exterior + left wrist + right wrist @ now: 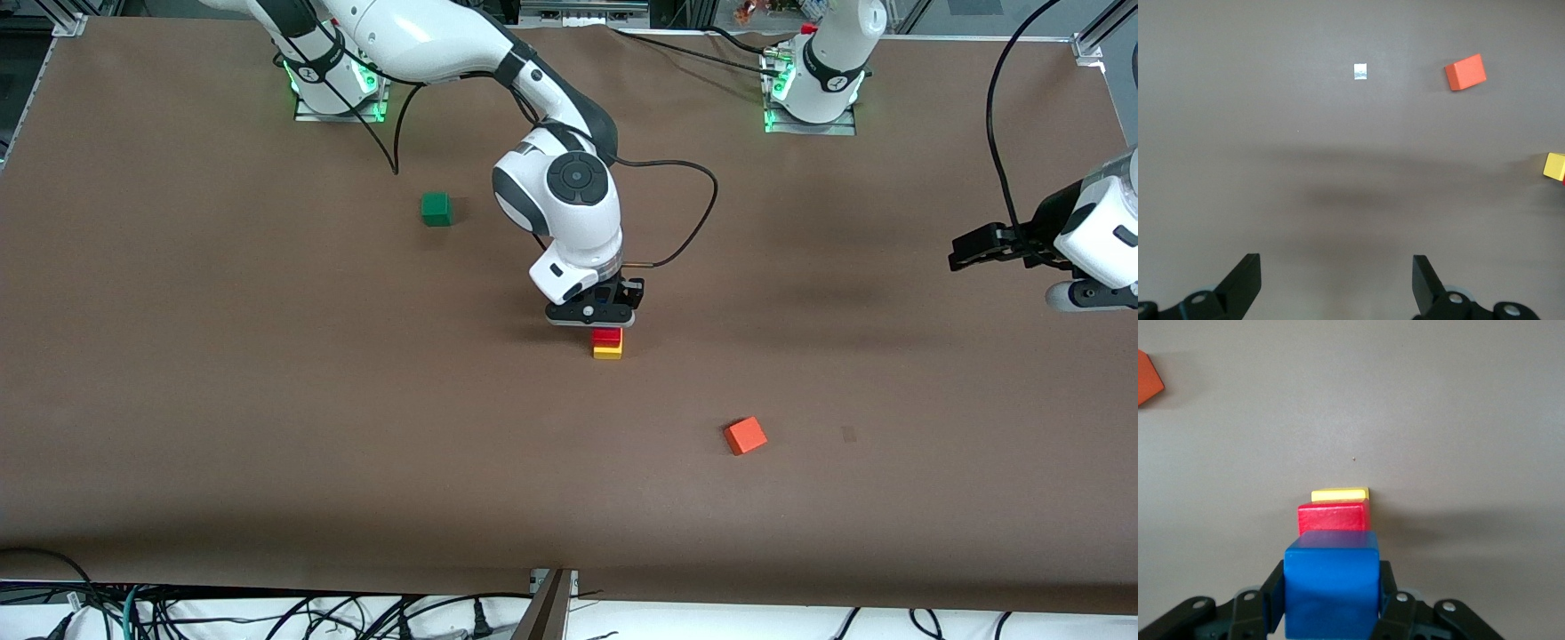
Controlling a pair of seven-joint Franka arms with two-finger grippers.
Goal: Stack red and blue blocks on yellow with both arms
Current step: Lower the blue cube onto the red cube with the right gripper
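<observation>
Orange-red cube point(745, 436) lies nearest the front camera, flat on the brown bench point(267, 400), toward my left arm's end; it also shows in both wrist views. Farther from the camera, near the middle of the bench, the yellow cube point(608, 352) sits on the surface with the red cube point(607, 336) resting squarely on top of it; the two touch and line up closely. My right hand point(594, 313) hangs directly over this pair; in the right wrist view its fingers point(1271, 593) are clamped on the blue cube point(1331, 583), which sits just above the red one; whether blue and red touch I cannot tell. My left hand point(978, 247) waits over the bench at my left arm's end, well apart from the stack; its fingers point(1245, 283) stand wide apart with nothing between them. A green cube point(436, 208) sits alone, farther from the camera than the stack, toward my right arm's end. A small pale mark point(1361, 71) lies on the bench near the orange-red cube.
</observation>
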